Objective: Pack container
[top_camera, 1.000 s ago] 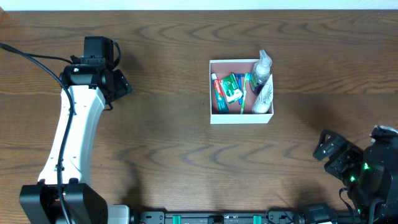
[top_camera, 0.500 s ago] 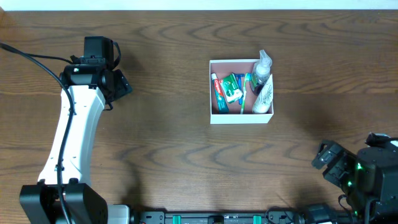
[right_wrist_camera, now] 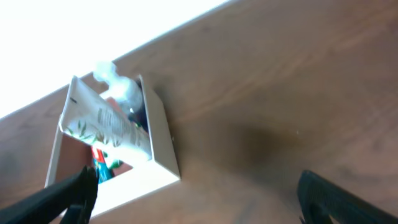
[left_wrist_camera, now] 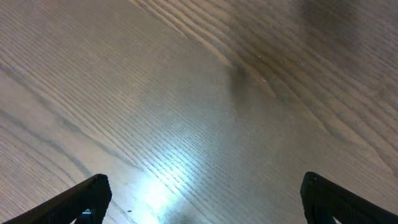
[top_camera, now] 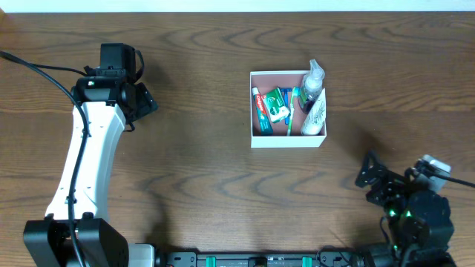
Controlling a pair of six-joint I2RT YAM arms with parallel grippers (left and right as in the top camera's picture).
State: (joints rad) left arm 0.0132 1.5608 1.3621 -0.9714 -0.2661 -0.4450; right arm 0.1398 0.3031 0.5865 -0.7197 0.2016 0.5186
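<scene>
Several toiletries sit inside the container [top_camera: 288, 141] at table centre: a red toothpaste tube [top_camera: 260, 113], a green packet [top_camera: 276, 104], a toothbrush [top_camera: 292, 111], a white tube [top_camera: 315, 117] and a pump bottle [top_camera: 313, 80] leaning on the right wall, packed side by side to fit the shallow box. Left gripper [top_camera: 142, 100] hangs well away at the far left, fingers spread, holding nothing. Right gripper [top_camera: 369, 175] is coming down but still well raised near the front right, also spread and empty, likely keeping clear because packing looks finished.
</scene>
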